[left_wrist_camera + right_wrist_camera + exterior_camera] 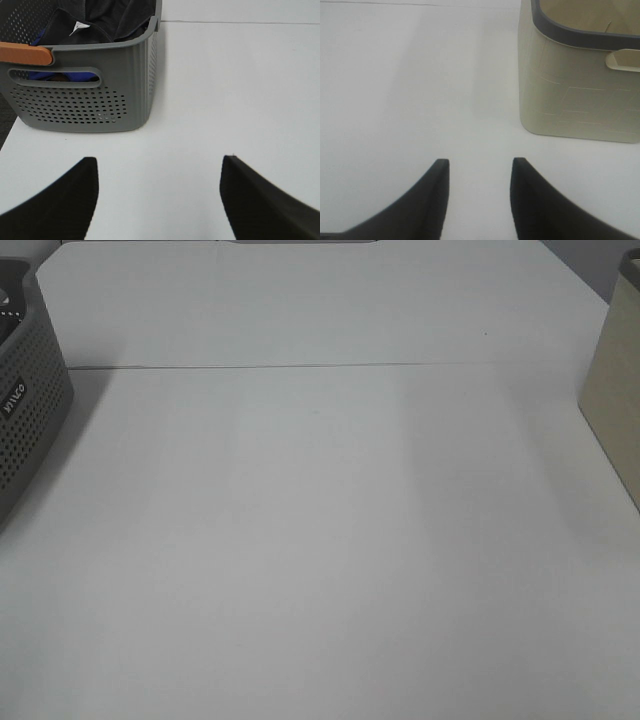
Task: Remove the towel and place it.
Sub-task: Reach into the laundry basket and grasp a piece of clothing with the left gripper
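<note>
The towel [107, 17] is a dark, almost black cloth bunched inside the grey perforated basket [90, 100], with a small white tag showing. The same basket [25, 410] stands at the left edge of the exterior view; the towel is not visible there. My left gripper [159, 167] is open and empty, above the white table short of the basket. My right gripper [479, 167] is open with a narrower gap, empty, above the table beside the cream basket [580, 95]. Neither gripper shows in the exterior view.
The cream basket [618, 390] with a dark rim stands at the right edge. The grey basket has an orange handle [25, 52], and something blue [80, 76] shows through its side slot. A seam [300, 367] crosses the white table.
</note>
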Available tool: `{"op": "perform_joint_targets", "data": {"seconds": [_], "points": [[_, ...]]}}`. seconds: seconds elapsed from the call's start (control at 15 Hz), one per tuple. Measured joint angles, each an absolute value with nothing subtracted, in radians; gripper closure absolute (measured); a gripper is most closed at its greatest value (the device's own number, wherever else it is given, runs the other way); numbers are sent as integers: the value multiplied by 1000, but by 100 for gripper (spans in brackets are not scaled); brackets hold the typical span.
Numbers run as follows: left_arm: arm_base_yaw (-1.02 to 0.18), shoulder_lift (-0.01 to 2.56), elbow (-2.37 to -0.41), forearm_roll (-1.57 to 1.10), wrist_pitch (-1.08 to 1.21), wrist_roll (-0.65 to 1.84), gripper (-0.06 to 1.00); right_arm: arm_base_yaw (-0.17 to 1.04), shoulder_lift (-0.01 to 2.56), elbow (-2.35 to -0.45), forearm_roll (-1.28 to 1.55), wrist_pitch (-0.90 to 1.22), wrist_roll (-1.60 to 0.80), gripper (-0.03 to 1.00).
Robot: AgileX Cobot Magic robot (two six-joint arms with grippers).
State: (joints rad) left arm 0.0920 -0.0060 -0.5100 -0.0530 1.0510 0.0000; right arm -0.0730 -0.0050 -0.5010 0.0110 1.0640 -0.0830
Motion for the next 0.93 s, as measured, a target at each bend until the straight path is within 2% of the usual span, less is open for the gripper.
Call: {"op": "perform_joint_targets", "data": {"seconds": [0.8, 0.87, 0.93], "points": [[92, -6, -510, -54, 1051, 21, 28, -73, -5, -501, 11, 1064, -83, 56], [92, -6, -510, -54, 1051, 26, 23, -73, -5, -501, 11, 1064, -83, 56], [92, -6, -510, -56, 1051, 33, 10, -73, -5, -501, 11, 1064, -83, 56]]}}
